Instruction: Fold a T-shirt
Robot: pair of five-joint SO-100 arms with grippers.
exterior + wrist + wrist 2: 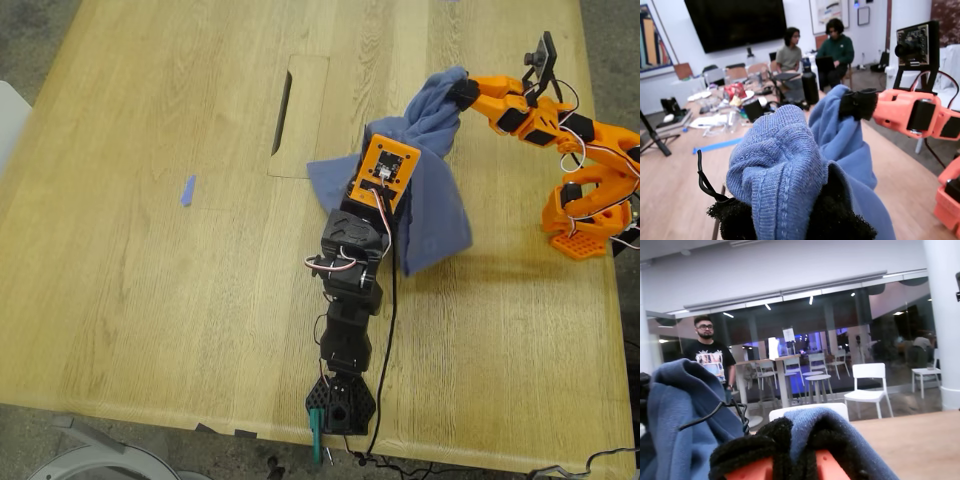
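The slate-blue T-shirt (pixel 437 210) is bunched and lifted off the wooden table (pixel 150 300), strung between both grippers, with a fold hanging toward the exterior view's right-centre. My first gripper (pixel 383 140), on the black arm, is shut on one bunch of the T-shirt (pixel 785 165), the cloth wrapped over its black pads (pixel 735 220). My second gripper (pixel 462 92), on the orange arm at the exterior view's right, is shut on another bunch; the first wrist view shows it (pixel 858 104) clamping the cloth. In the second wrist view the cloth (pixel 680 405) drapes over its pads (pixel 755 445).
A long slot (pixel 283 110) is cut in the table just toward the exterior view's left of the shirt. A small blue tape strip (pixel 187 190) lies farther left. The black arm's base (pixel 340 400) is clamped at the near edge, the orange base (pixel 585 215) at the right. People show in the wrist views' background.
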